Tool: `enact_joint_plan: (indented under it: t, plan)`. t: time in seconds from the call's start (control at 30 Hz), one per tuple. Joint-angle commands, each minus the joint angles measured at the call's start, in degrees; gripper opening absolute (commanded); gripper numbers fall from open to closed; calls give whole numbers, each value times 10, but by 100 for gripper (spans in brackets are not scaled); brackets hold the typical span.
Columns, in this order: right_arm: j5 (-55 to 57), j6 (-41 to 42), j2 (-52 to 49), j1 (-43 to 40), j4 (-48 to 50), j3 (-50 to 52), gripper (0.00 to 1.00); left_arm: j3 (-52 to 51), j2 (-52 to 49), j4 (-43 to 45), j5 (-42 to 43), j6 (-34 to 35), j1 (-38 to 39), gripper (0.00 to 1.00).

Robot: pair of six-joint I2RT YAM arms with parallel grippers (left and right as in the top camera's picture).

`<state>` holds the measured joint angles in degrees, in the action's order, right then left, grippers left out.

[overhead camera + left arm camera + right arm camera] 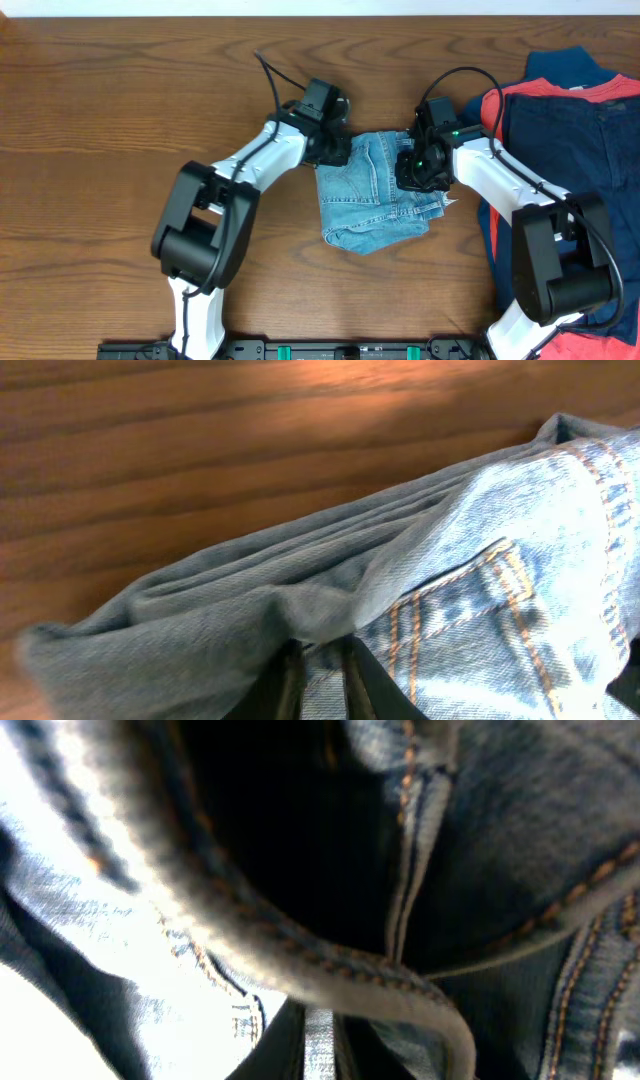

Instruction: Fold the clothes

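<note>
Pinching folded jeans [375,200] at one edge: right gripper [318,1035]

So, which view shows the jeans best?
Overhead shows almost all of the folded jeans on the table. Left wrist shows only a folded edge and pocket stitching; right wrist, a dark, blurred close-up of seams.

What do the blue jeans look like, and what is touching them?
The jeans are light-blue, faded denim with orange-brown stitching and a stitched pocket. They are folded into a small, thick, slightly rumpled bundle, with several layers stacked at the edge. The bundle lies flat in the middle of the wooden table. The left gripper is opening at the bundle's far left corner. The right gripper pinches a fold on its right side.
</note>
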<state>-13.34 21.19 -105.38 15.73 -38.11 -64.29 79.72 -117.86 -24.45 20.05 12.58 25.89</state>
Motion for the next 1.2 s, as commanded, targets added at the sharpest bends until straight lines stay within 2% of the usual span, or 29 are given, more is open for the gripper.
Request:
enact_joint_plan:
  t: [0.0,0.17,0.27,0.37,0.47,0.57,0.63,0.7,0.77,0.8,1.0,1.13,1.17]
  plan:
    - [-55,-73,28,4,-31,14,15,14,56,-47,-17,-5,-41,26]
    - [-82,-88,147,4,-92,14,20,15,186,-150,49,-5,-52,27]
    - [-48,-43,200,4,-127,14,25,15,236,-210,47,-5,-35,27]
    - [0,-1,211,4,-154,14,25,11,247,-247,48,-5,-7,27]
    - [25,6,198,4,-152,24,35,-18,236,-245,43,-5,26,27]
    - [19,7,174,5,-116,50,28,-67,217,-215,19,2,57,27]
    - [17,12,153,5,-94,69,21,-105,199,-179,12,32,70,25]
    - [14,24,126,5,-67,90,15,-147,175,-139,13,76,80,19]
    - [6,26,103,5,-42,108,11,-180,150,-122,13,120,85,7]
    - [4,29,92,5,-33,115,9,-191,139,-124,14,134,85,6]
    - [-3,32,28,5,11,139,4,-209,106,-155,14,152,66,8]
    - [-4,32,16,5,10,139,3,-182,136,-195,14,147,28,17]
    - [-7,32,17,5,10,138,3,-172,149,-211,16,136,17,24]
